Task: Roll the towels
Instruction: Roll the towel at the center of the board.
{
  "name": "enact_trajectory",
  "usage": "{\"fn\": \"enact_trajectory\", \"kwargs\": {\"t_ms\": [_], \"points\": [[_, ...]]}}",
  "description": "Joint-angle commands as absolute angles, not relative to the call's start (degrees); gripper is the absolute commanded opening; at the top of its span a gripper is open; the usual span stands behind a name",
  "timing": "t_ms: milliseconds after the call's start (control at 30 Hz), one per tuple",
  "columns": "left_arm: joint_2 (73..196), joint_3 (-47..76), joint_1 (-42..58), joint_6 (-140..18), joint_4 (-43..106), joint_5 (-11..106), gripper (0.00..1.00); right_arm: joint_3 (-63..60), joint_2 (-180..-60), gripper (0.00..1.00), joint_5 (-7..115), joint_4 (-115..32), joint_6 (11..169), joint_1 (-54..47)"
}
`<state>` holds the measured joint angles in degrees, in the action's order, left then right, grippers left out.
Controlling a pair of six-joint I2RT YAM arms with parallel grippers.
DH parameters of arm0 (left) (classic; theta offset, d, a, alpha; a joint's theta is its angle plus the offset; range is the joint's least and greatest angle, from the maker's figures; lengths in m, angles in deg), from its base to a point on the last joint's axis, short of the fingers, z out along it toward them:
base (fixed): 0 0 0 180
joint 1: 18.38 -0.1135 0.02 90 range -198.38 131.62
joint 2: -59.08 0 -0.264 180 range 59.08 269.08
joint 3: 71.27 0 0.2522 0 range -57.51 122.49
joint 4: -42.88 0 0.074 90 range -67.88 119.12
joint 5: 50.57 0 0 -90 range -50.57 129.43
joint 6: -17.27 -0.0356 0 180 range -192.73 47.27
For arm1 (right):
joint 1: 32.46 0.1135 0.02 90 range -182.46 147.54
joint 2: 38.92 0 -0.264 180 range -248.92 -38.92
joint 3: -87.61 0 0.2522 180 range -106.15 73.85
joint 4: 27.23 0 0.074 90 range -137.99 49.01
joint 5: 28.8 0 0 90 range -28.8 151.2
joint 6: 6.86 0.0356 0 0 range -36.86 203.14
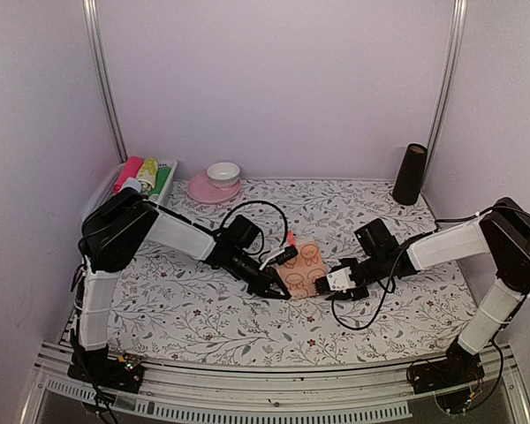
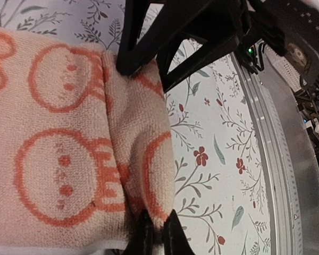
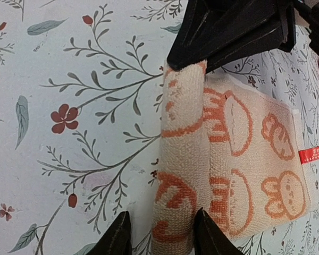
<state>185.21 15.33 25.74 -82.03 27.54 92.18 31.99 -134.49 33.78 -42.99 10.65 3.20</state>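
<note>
The peach towel point(image 1: 302, 268) lies on the floral sheet point(image 1: 203, 327) at the middle of the table, between the two arms. Most of it is flat, with its pale round prints facing up. The edge nearest the arm bases is turned over into a thick rolled fold that runs from one gripper to the other. The left gripper point(image 2: 158, 237) sits at the left end of that fold. Its fingertips are pressed almost together, pinching the terry cloth where the fold ends, and the right wrist view shows the same dark fingers coming to a point on the far end of the roll. The right gripper point(image 3: 162, 236) is at the other end, with its jaws about half apart and one finger on each side of the roll. The finger on the flat side of the towel touches the cloth. A thin strip of sheet shows between the outer finger and the roll, so the jaws stand around the fold without clamping it. A small red label point(image 3: 313, 154) sticks out from the towel's far edge. Along the back of the table, well away from the towel, are a white basket point(image 1: 163, 181) holding rolled towels, a white bowl point(image 1: 223, 171) on a pink plate point(image 1: 199, 190), and a dark cylinder point(image 1: 411, 174) standing upright.
</note>
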Motion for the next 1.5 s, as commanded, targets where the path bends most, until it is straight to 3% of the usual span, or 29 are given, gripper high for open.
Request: {"fn": "enact_trajectory", "kwargs": {"t_ms": [0,67,233,333,367,667,967,1467], "points": [[187.3,15.3,24.8,-81.0,25.8,92.3,0.0,29.2,-136.4,0.38,34.8,-43.5,13.9,4.0],[187.2,15.1,24.6,-80.9,25.7,92.0,0.0,27.9,-137.3,0.33,35.1,-44.9,15.2,4.0],[186.3,15.2,24.6,-81.7,24.5,90.2,0.0,23.0,-140.2,0.11,33.8,-51.7,17.3,4.0],[185.0,15.1,24.6,-82.3,23.1,87.7,0.0,19.8,-141.6,0.05,31.5,-57.6,17.6,4.0],[184.4,15.0,24.6,-82.3,22.9,86.1,0.0,18.6,-142.1,0.04,30.6,-60.4,17.4,4.0],[173.0,8.8,24.1,-80.7,28.6,74.3,0.39,8.5,-149.3,0.03,24.6,-76.9,18.2,1.1],[167.4,5.2,29.0,-86.1,31.7,68.9,0.43,-1.1,-156.9,0.03,18.1,-88.1,21.2,-2.8],[164.9,-1.9,41.2,-103.8,41.5,50.6,0.35,-10.4,-166.0,0.03,15.8,-96.5,27.0,-5.4]]}}
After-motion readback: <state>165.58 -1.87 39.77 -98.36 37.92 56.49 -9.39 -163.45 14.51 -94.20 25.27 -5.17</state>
